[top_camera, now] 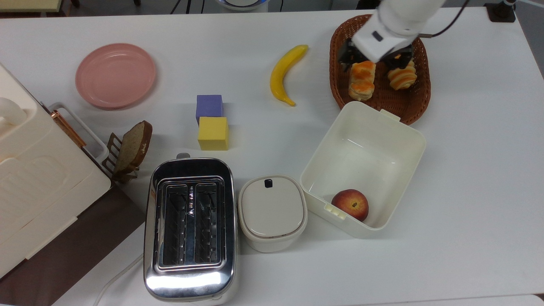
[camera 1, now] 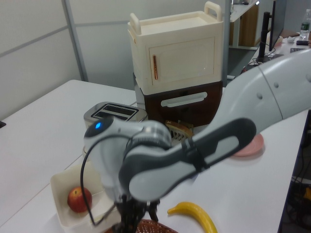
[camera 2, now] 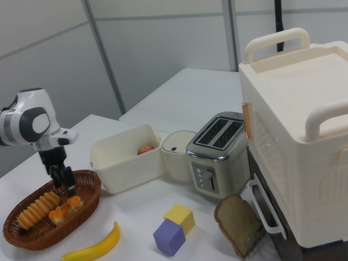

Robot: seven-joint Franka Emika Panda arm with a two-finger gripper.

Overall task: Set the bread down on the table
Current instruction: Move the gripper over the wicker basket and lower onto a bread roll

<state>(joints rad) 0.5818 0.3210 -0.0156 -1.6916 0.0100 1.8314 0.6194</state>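
The bread, a short cream roll with orange patches, lies in the brown wicker basket on the white table, beside a longer striped spiral roll. My gripper hangs open just above the basket, its dark fingers spread to either side of the bread's far end and holding nothing. In the right view the gripper stands over the bread and the spiral roll in the basket. The left view has my arm low at the basket's rim.
A yellow banana lies to the top view's left of the basket. A white bin holding an apple touches the basket's near edge. Further left are two cubes, a pink plate, a toaster, a lidded pot and a toast slice.
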